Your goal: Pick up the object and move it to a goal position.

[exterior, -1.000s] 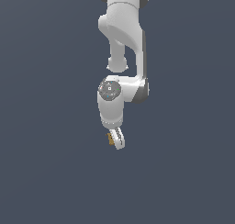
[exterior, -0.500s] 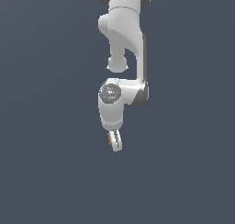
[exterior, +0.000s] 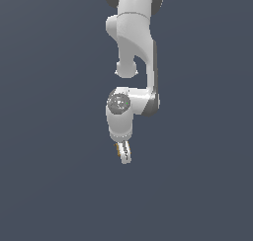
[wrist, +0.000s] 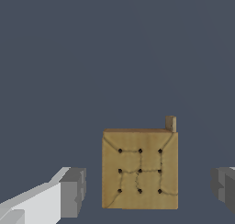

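Showing now, from left to right, in labelled lines:

Surface: a plain dark blue-grey ground (exterior: 49,185) is filling both views; no edge or corner of it is showing, so places cannot be tied to one.

Arm: the white Panda arm (exterior: 133,32) is reaching down from the top of the exterior view, and its wrist joint (exterior: 120,104) is sitting just above the hand.

Gripper: the gripper (wrist: 147,188) is pointing downward and is standing wide apart; in the wrist view its two grey fingertips (wrist: 73,192) are lying one on each side of the cube, each with a clear gap, touching nothing.

Gripper in the exterior view: the gripper (exterior: 123,154) is showing only as a small white tip with a tan sliver beside it, too small for its spread to be judged there.

Object: the tan-brown cube (wrist: 140,169) is sitting between the fingertips, its face with dark dot marks and curved seams turned to the wrist camera, and a small tan tab is sticking out at one corner.

Contact: whether the cube is resting on the surface cannot be told.
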